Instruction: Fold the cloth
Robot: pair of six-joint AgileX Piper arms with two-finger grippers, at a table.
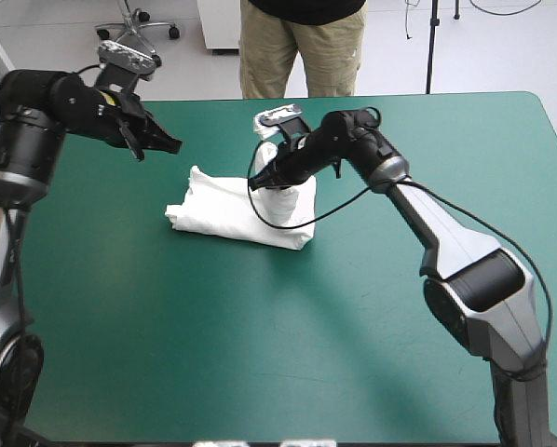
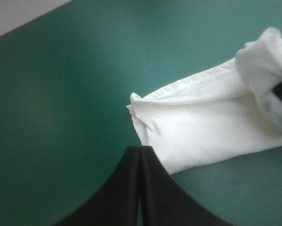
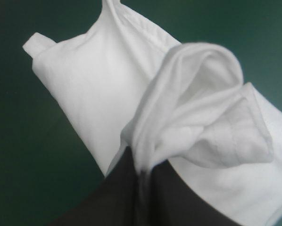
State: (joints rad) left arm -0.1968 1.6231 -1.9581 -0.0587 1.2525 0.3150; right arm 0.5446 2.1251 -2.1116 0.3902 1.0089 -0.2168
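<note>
Table (image 1: 260, 354) with teal-green cover, carrying the T-shirt (image 1: 224, 212) as a folded white bundle slightly toward 11 o'clock from the table's middle, its long axis running from 9 to 3 o'clock. The right gripper (image 1: 261, 181) is clamped on a flap of the T-shirt at the bundle's 3 o'clock end, so that the flap stands up from the bundle as a short column. Judged from the task, it is held high to be carried over toward 9 o'clock as a further fold. The left gripper (image 1: 169, 145), closed on nothing, hangs above the cover at 10 o'clock from the bundle, still moving, clear of that fold's path. Only the high view gives both arms and the bundle's place on the table. The left wrist view shows the bundle's 9 o'clock end, a hemmed edge of stacked layers ahead of the meeting black fingers (image 2: 127, 188). Only the right wrist view shows the pinched flap as a loose, open loop of cloth rising from between that gripper's fingers (image 3: 122, 188), which are all but closed on the sheet.
</note>
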